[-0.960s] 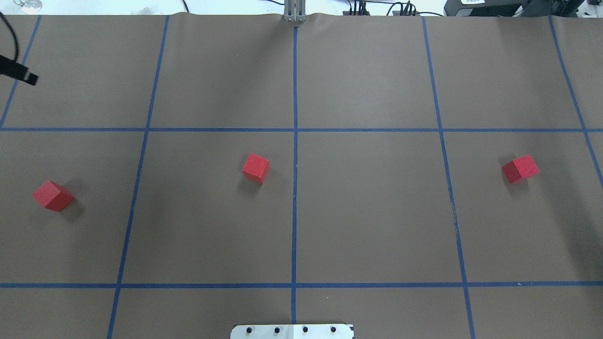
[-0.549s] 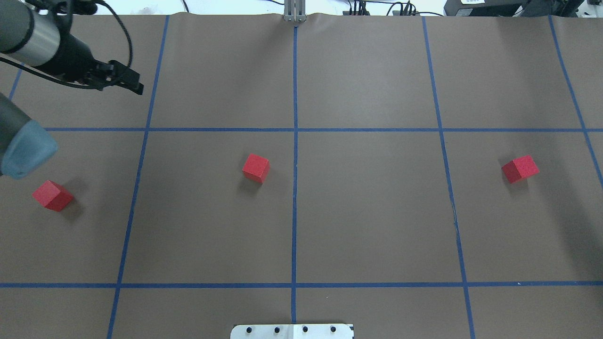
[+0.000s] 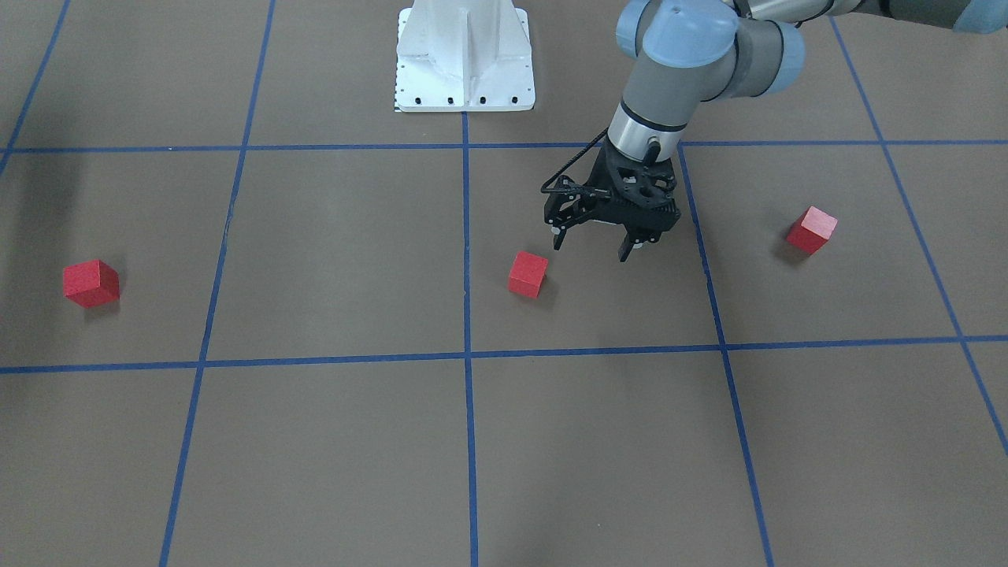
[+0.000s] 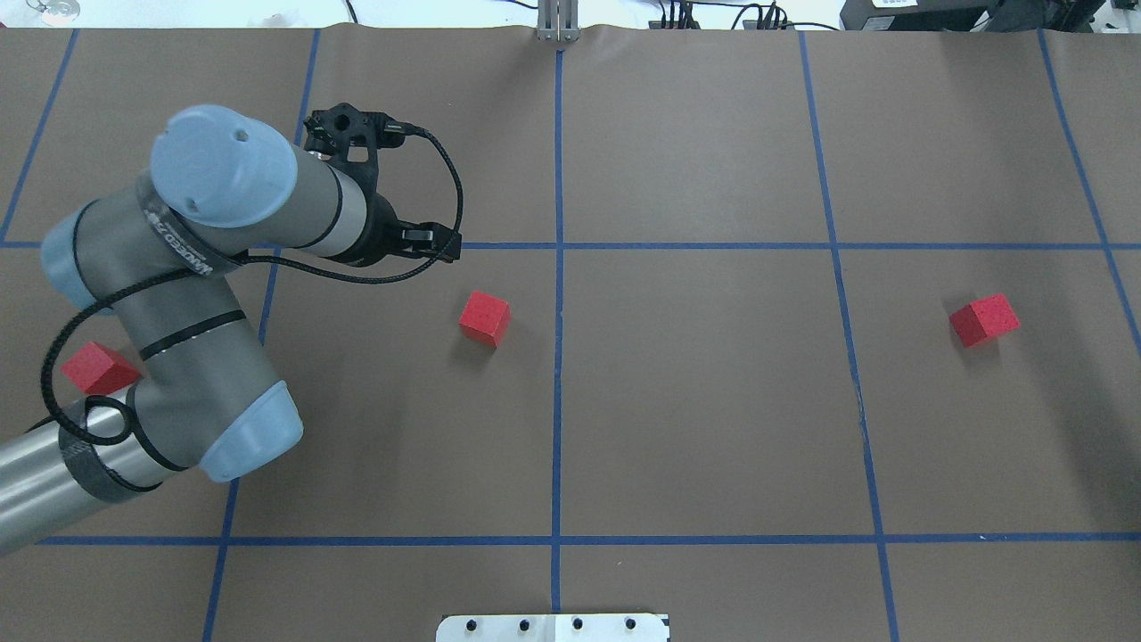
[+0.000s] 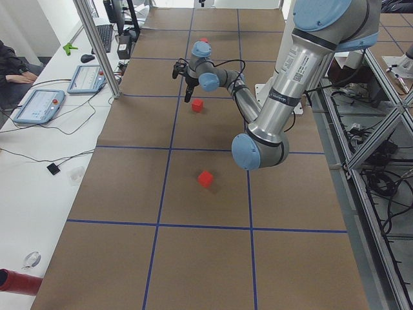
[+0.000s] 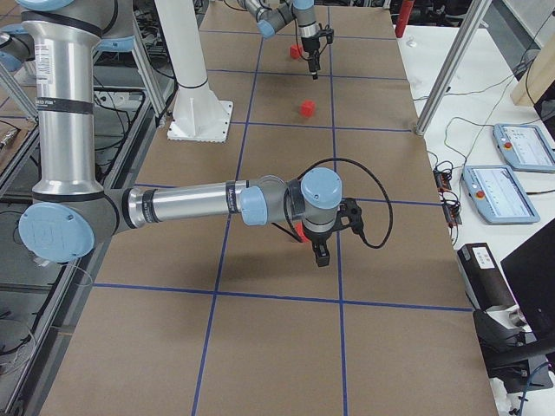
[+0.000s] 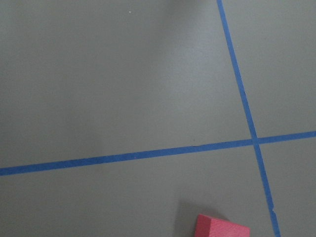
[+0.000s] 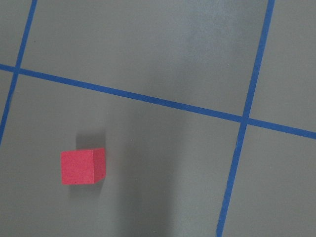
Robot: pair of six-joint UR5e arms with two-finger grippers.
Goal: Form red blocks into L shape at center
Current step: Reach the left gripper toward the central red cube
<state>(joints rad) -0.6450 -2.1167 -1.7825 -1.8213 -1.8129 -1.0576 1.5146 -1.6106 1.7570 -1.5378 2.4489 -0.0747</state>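
Red block beside wide-spread left hand

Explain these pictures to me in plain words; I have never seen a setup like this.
This is a robot with two jointed arms at a brown table marked with blue tape lines. Each arm ends in a two-finger claw. One picture looks down from behind the robot, one faces it from across the table, two look along the table from its ends, and two come from cameras on the wrists. Three red cubes lie apart, named by the robot's sides: middle block, left block, right block. The left claw hangs open and empty near the middle block. The right claw shows only in one end view, empty, but too unclear to judge whether it is open or closed.
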